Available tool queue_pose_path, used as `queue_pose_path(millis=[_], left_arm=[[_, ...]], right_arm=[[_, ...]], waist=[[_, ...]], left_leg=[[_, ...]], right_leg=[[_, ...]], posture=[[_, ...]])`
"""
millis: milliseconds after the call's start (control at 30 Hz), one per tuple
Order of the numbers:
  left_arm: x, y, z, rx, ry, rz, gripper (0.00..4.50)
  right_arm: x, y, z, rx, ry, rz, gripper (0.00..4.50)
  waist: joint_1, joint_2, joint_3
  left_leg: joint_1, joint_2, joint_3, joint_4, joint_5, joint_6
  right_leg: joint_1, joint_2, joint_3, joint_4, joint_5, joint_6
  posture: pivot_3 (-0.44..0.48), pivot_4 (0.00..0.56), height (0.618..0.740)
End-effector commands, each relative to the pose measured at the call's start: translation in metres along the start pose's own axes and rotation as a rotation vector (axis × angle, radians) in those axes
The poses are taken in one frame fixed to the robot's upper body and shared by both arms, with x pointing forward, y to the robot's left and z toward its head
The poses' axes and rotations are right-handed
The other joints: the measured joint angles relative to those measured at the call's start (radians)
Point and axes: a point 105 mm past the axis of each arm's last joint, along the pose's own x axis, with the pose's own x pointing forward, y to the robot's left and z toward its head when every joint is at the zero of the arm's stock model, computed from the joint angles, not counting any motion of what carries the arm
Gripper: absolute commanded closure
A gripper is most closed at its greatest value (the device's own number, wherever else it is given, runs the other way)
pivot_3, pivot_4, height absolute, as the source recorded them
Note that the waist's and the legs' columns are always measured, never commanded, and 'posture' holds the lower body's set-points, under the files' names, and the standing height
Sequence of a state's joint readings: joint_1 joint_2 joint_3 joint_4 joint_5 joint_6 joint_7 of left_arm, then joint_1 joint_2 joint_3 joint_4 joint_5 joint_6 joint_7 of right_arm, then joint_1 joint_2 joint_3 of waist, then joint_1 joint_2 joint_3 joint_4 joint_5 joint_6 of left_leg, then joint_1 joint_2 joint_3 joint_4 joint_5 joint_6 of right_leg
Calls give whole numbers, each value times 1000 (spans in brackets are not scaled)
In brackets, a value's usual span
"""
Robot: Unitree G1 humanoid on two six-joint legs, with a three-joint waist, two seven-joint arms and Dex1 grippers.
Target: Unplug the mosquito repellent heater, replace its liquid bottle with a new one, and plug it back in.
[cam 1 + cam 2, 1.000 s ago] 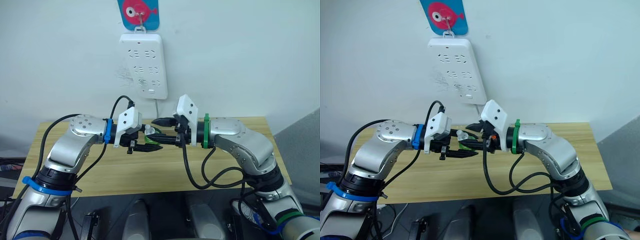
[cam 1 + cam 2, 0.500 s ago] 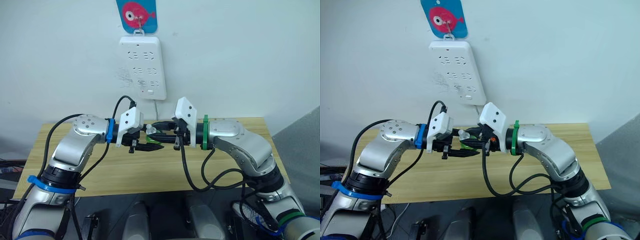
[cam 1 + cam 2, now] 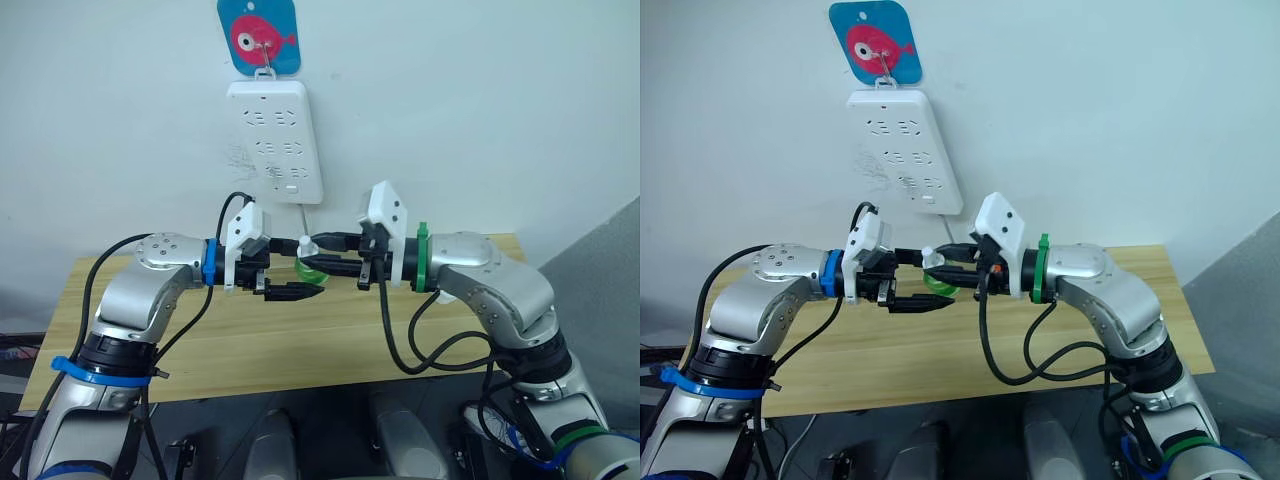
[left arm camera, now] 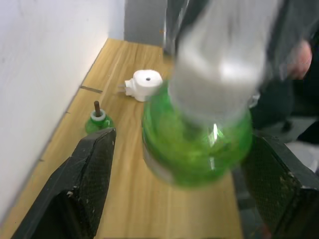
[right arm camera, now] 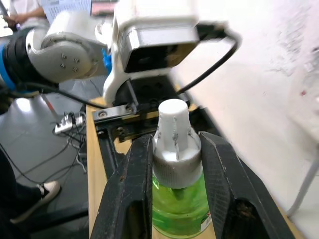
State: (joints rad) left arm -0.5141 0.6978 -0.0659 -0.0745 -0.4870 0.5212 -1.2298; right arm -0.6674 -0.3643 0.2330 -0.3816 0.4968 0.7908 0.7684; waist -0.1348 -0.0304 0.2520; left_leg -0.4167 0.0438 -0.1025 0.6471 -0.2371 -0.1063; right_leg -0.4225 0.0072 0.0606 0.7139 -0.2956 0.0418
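A: The right gripper is clamped on the white cap of the new green bottle, and the left gripper stands wide, its fingers apart on either side of that bottle with nothing pinched.

B: Why hold it up between the arms?

A: My guess is the cap has to come off before the bottle can go into the unit, so one arm steadies while the other lines up to take a hold. (That's a reading, not something shown.)

B: And the mosquito repellent heater?

A: Lying on the wooden table near the wall, unplugged, prongs to the side. Close by stands a small green bottle with a bare dark wick, probably the old one.

B: I can't find those from the head.

A: The arms sit in front of that stretch of table. The head views give instead the white power strip hanging on the wall above both grippers, under a blue fish hanger.
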Motion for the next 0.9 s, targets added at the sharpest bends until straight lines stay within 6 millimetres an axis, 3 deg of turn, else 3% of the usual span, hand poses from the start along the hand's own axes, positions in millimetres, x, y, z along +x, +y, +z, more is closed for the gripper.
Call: queue_pose_path(millis=[33, 467, 567, 700, 900], left_arm=[[-1, -7, 21, 20, -89, -8, 569], [13, -17, 23, 14, -108, -62, 569], [15, -18, 20, -12, -108, -71, 1104], [16, -16, 22, -13, -130, -54, 2178], [15, -18, 21, 33, -109, -64, 2187]], right_arm=[[-9, -2, 16, -15, -53, 15, 3509], [-12, 3, 19, 6, -55, 50, 3509], [-12, 4, 19, 7, -54, 55, 3509], [-11, 7, 18, 10, -48, 71, 3509], [-11, 13, 15, 16, -39, 121, 3509]], waist=[[0, 0, 0], [-5, 1, -21], [-5, 1, -23], [-5, 1, -24], [-5, 1, -24]], left_leg=[[0, 0, 0, 0, 0, 0], [0, 0, 0, 0, 0, 0], [1, 0, 0, 0, 0, 0], [1, 0, 0, 0, 0, 0], [1, 0, 0, 0, 0, 0]], right_leg=[[0, 0, 0, 0, 0, 0], [0, 0, 0, 0, 0, 0], [1, 0, 0, 0, 0, 0], [1, 0, 0, 1, 0, 0], [1, 0, 0, 1, 0, 0]], posture=[[-136, 140, 725], [-139, 134, 725], [-139, 136, 725], [-137, 141, 725], [-129, 147, 725]])
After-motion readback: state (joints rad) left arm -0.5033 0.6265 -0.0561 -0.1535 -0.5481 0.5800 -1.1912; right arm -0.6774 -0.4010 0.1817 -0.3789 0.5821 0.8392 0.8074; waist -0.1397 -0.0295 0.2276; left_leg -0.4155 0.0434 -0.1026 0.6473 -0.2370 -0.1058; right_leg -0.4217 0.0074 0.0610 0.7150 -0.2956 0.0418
